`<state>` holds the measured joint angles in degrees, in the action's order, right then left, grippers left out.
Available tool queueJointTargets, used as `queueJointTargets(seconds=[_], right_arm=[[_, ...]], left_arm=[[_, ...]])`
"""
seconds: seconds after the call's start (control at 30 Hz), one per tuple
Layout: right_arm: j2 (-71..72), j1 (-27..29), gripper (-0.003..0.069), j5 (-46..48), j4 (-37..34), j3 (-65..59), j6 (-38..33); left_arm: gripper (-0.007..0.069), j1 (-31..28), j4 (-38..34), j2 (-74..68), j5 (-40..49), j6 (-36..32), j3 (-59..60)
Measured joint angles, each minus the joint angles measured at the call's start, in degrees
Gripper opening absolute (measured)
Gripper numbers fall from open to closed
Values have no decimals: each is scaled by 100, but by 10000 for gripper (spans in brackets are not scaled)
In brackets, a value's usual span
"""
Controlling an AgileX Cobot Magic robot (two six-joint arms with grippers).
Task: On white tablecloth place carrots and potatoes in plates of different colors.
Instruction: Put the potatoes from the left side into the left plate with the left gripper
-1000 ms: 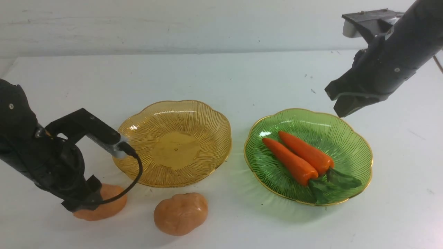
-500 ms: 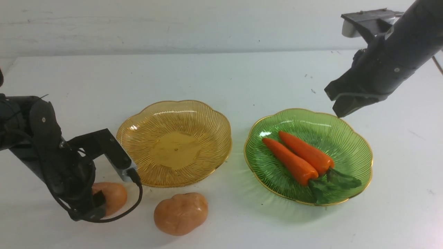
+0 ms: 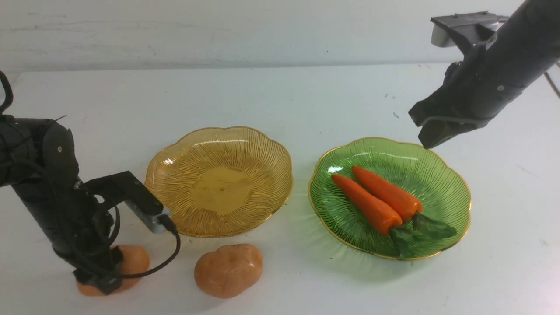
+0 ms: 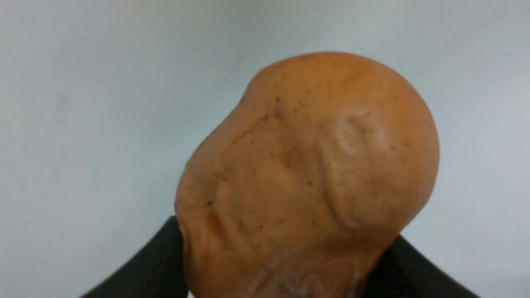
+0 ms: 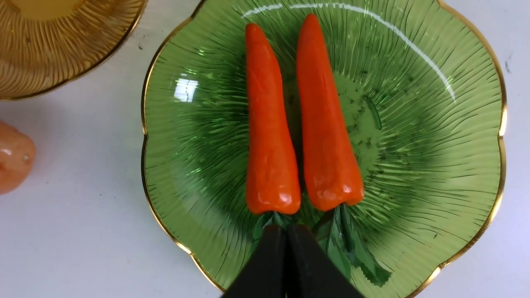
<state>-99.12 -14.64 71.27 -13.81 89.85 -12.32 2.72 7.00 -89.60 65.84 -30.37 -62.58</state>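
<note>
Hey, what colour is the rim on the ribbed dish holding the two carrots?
Gold, edging the translucent green scalloped dish; clearest in the right wrist view.

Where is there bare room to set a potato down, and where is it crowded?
The amber plate is empty. The cloth behind both plates is bare, as is the strip right of the green plate. Crowded: near left, where the left gripper is over the left potato beside the other potato; the carrots fill the green plate's middle.
</note>
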Motion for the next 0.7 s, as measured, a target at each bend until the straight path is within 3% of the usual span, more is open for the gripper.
queueJointTargets(seconds=[0.1, 0.17, 0.33, 0.53, 0.7], right_arm=[[0, 0, -15, 0, -109, 0, 0], [0, 0, -15, 0, -166, 0, 0], [0, 0, -15, 0, -255, 0, 0], [0, 0, -15, 0, -255, 0, 0], [0, 0, -15, 0, -255, 0, 0]], left_arm=[[410, 0, -603, 219, 72, 1099, -781], [410, 0, -1286, 110, 57, 1482, -1131], [410, 23, -2568, -736, -191, 1714, -1772], [428, 324, -2762, -2058, -514, 1727, -2488], [542, 466, -2342, -2641, -519, 1542, -3072]])
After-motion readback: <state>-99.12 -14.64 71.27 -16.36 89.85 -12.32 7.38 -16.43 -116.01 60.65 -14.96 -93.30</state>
